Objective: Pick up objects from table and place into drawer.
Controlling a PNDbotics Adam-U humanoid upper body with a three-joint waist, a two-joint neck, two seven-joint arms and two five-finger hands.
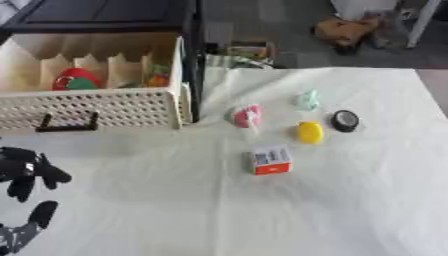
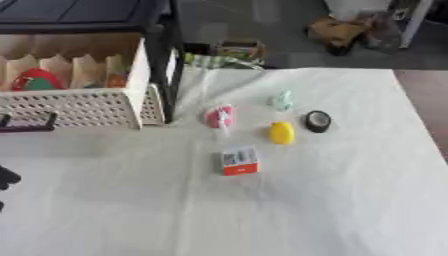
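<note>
Nearest the camera, low at the view's left edge, the robot's left hand (image 1: 26, 172) hangs over the white tablecloth (image 1: 350, 210) with fingers curled downward and nothing in them. No right hand shows.

Behind it stands the open cream drawer (image 1: 105, 107), already holding a red-and-green item (image 1: 75, 80). Everything left to move lies well to the hand's right — the small white and orange box (image 1: 270, 160) closest, then the pink object (image 1: 246, 116), yellow object (image 1: 309, 132), pale green object (image 1: 306, 100) and black round object (image 1: 345, 120). I judge the box the likeliest reach.
</note>
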